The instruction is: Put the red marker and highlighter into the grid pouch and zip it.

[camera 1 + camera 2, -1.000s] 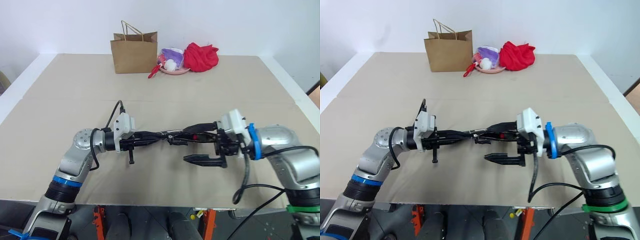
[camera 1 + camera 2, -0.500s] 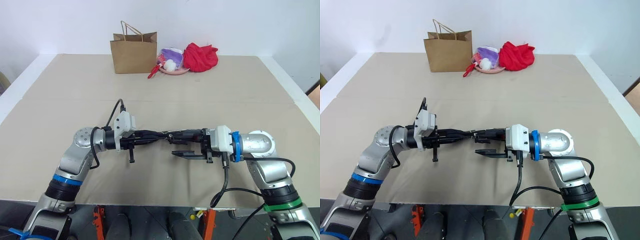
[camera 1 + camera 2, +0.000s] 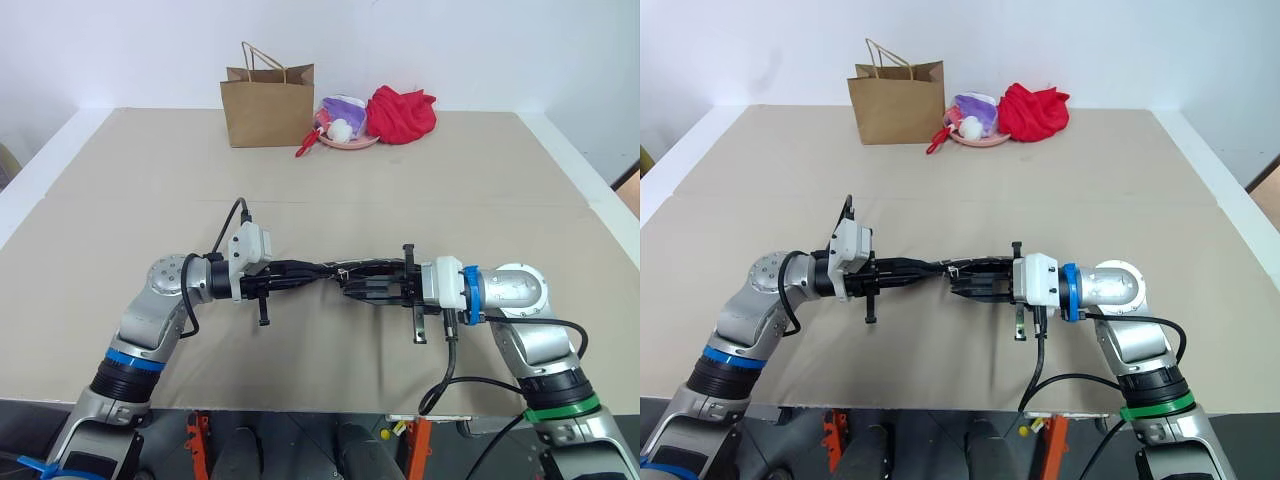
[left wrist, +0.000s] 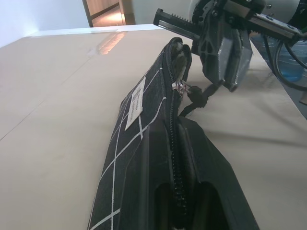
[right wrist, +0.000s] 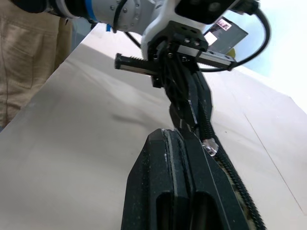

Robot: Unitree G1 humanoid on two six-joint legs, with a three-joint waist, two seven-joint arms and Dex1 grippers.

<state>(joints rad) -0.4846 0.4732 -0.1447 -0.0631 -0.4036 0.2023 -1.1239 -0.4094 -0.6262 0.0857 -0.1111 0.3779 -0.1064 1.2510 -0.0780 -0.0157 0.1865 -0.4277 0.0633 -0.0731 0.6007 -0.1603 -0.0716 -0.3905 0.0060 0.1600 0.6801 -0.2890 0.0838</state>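
Robot test lab, bare white walls, large beige-covered table (image 3: 120, 180), brown paper bag (image 3: 268, 105) among staged props

Even, bright overhead light is washing over the counter (image 3: 120, 200), leaving only soft, faint shadows under the arms. A pale glare is shining off the counter's far end in the left wrist view, near a warm-lit doorway (image 4: 108, 9). The nearest dark fabric and fingers are showing reasonably sharp in both wrist views.
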